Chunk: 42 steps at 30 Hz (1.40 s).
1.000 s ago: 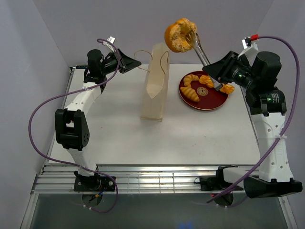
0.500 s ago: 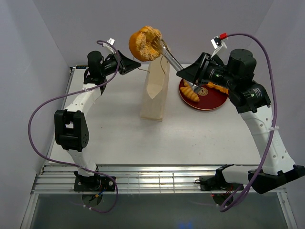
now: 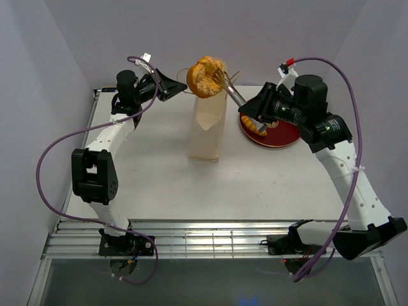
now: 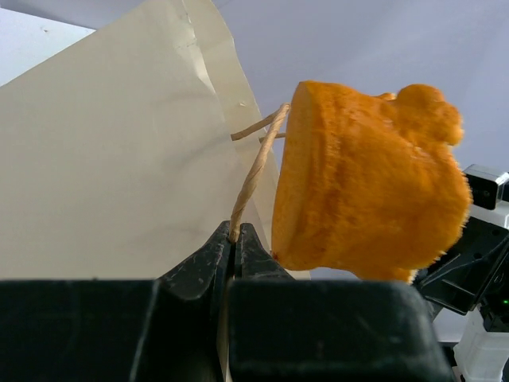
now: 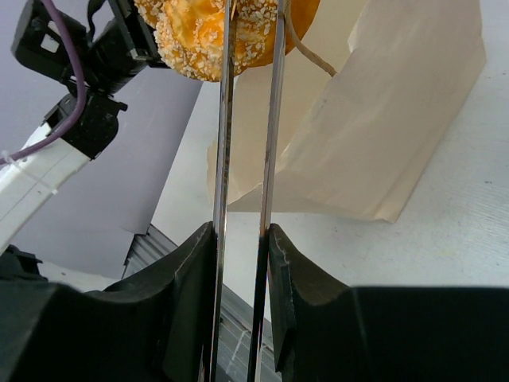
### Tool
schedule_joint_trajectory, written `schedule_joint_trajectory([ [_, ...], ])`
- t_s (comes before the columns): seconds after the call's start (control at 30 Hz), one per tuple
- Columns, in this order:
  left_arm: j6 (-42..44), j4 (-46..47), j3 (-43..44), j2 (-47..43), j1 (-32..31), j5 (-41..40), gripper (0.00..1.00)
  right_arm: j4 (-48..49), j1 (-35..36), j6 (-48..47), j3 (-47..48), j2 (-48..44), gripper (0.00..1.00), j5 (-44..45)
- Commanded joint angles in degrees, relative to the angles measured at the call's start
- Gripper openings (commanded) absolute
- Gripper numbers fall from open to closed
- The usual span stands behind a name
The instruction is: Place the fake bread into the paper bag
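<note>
Above paper bag [image 3: 207,131], right end effector [image 3: 220,79] clamps tongs holding bun [image 3: 203,76], left end effector [image 3: 185,88] pinches handle [image 4: 251,177].

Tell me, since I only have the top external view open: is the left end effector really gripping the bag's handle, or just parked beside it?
Observer: It is gripping. In the left wrist view the left end effector is shut on the paper bag's cord handle, which rises from between its fingers.
Operator: And how is the bun held?
Observer: In the right wrist view, two thin blades of metal tongs pinch the bun. The right end effector clamps the tongs, not the bun itself.
</note>
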Motion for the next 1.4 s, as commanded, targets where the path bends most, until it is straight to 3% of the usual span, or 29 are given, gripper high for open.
schedule_joint_trajectory([
  [0.0,0.09,0.64,-0.83,-4.52,-0.06,-0.92,0.00,0.40,0.07,-2.07,0.84,-2.29,0.09,3.71],
  [1.07,1.14,-0.33,-1.35,-5.67,0.65,-1.01,0.00,-6.99,0.07,-5.67,0.13,-4.05,0.16,8.72],
  [1.37,0.88,-0.33,-1.09,-5.58,0.56,-0.66,0.00,-6.03,0.16,-5.85,-0.75,-3.61,0.32,8.11],
])
